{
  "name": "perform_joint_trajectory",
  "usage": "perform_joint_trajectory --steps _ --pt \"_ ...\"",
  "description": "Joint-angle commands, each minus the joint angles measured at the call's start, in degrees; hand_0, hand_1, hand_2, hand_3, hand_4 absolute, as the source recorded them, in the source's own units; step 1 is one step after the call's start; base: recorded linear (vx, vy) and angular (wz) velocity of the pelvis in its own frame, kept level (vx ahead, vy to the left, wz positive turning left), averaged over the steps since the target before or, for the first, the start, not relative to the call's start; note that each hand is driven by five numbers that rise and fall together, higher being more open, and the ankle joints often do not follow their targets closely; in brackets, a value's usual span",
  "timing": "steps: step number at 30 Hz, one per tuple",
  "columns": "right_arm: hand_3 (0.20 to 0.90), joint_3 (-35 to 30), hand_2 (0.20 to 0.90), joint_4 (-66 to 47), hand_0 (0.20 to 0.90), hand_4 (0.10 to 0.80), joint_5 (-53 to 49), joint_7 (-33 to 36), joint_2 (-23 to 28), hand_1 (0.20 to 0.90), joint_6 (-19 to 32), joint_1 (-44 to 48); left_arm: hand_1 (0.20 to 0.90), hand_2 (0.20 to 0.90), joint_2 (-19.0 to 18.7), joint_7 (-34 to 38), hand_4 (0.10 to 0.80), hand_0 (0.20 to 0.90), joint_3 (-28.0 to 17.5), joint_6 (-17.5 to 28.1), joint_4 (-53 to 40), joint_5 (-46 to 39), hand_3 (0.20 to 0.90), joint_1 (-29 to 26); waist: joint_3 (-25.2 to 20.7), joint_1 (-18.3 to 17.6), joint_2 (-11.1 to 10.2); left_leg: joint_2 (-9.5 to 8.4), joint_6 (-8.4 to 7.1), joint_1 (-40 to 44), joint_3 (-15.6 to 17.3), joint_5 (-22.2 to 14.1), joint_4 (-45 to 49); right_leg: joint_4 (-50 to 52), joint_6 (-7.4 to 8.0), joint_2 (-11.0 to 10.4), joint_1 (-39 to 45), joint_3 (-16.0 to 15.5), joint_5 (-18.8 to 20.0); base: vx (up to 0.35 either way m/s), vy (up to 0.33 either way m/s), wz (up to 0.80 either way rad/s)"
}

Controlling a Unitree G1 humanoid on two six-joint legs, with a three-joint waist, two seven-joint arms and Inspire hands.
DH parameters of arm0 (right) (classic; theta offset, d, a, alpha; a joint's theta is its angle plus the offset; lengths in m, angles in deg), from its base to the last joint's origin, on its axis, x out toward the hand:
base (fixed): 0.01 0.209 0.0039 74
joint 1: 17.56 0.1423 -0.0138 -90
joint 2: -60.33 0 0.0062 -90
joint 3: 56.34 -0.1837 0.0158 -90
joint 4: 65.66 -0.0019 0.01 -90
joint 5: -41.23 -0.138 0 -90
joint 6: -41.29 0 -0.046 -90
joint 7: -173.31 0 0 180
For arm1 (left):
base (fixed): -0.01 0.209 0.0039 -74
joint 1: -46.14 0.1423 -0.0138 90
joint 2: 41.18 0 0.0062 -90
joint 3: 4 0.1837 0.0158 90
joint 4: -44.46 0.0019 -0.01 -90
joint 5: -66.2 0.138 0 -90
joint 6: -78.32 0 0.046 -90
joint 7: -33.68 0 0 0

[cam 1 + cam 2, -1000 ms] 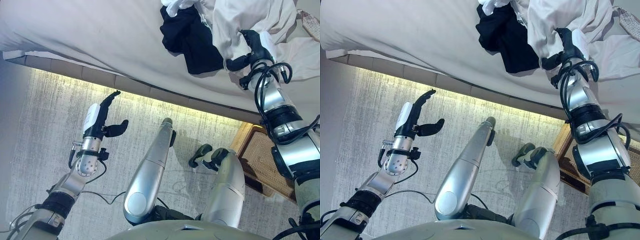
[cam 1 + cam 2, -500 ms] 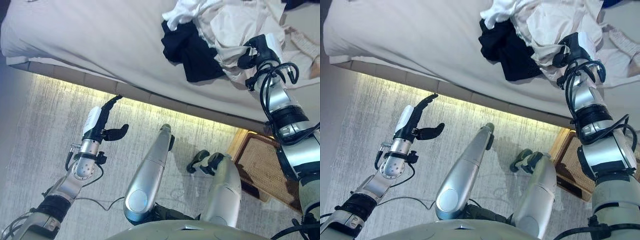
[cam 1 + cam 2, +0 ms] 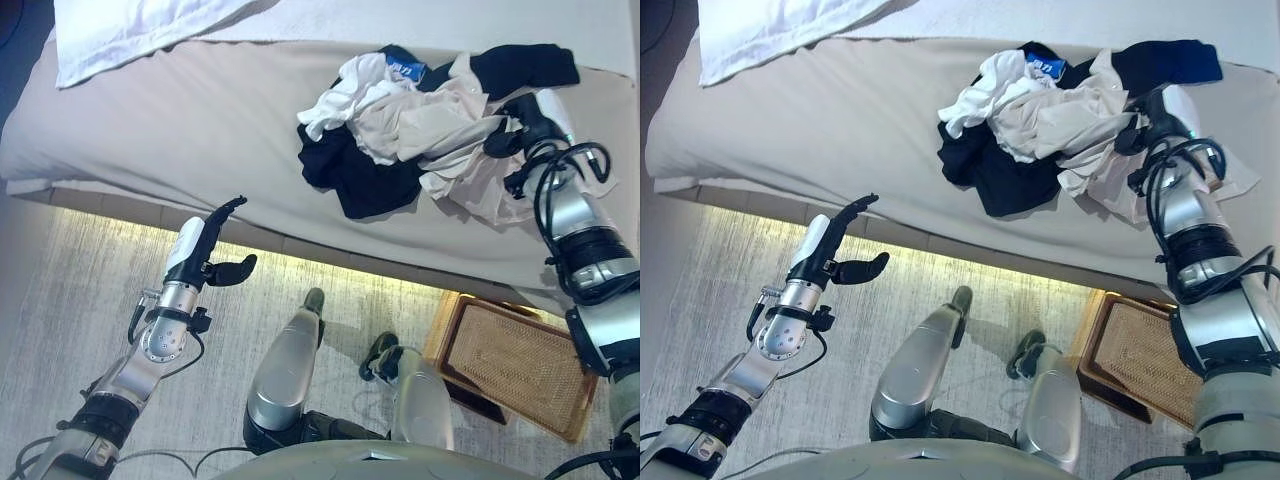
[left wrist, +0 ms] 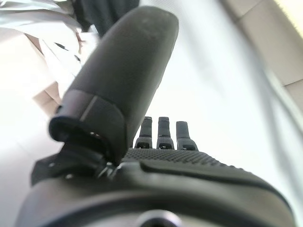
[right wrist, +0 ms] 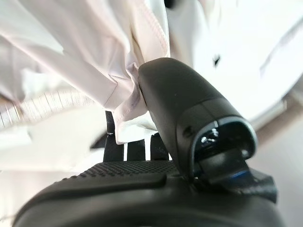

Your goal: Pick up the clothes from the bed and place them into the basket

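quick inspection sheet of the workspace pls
Surface: bed, beige sheet.
Job's things: clothes heaped on the bed's right part; wicker basket on the floor by the bed, nothing seen in it.
Clutter: white pillow at the far left.
Hands: right hand pinching pale cloth in the heap; left hand open over the floor, holding nothing.
Cables: nothing seen apart from the robot's own.
Surroundings: pale rug; lit strip under the bed edge.

The clothes (image 3: 420, 130) lay heaped on the bed (image 3: 180, 120), toward its right side. A pillow (image 3: 140, 30) sat at the far left. The basket (image 3: 515, 365) stood on the floor, right of the bed's near edge.
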Motion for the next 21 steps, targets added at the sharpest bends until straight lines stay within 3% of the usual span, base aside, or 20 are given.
perform_joint_trajectory --steps 1,10,17,21 --pt "0.2 0.33 0.3 -2.24 0.3 0.1 -1.83 3.19 7.45 0.3 4.21 1.96 0.9 0.9 -0.09 2.35 0.8 0.9 -1.62 1.18 -0.09 0.72 0.9 0.74 -16.69 -3.83 -4.52 -0.57 -0.04 0.27 1.34 -4.71 -0.27 -9.57 -2.1 5.38 5.08 -0.18 2.43 0.023 0.045 -0.3" --pt "0.2 -1.97 0.3 -3.1 0.3 0.1 -3.18 3.17 17.3 0.3 5.89 4.83 0.9 0.9 0.33 2.96 0.8 0.9 0.39 0.23 5.73 0.5 0.9 -0.82 -23.25 -10.16 -5.72 0.74 -0.06 9.13 6.69 -3.41 -9.54 -17.79 0.68 7.27 9.87 4.14 5.74 0.042 0.037 -0.26" --pt "0.2 -3.83 0.3 -5.72 0.3 0.1 -1.38 2.54 24.68 0.3 6.92 3.79 0.9 0.9 0.0 3.43 0.8 0.9 2.81 1.11 8.79 0.29 0.9 -1.79 -25.84 -14.59 -5.85 1.74 -0.29 12.94 9.64 -1.21 -17.73 -22.98 3.28 7.97 10.25 7.85 9.26 -0.016 0.007 -0.39" --pt "0.2 -6.36 0.3 -8.14 0.3 0.1 -2.07 2.48 27.67 0.3 7.27 1.07 0.9 0.9 -0.56 3.9 0.8 0.9 3.07 1.72 10.82 0.92 0.9 -2.41 -26.49 -17.05 -5.96 1.93 -0.08 13.71 10.99 -0.89 -19.62 -23.98 3.96 8.59 9.26 10.13 10.25 -0.017 -0.009 -0.37"
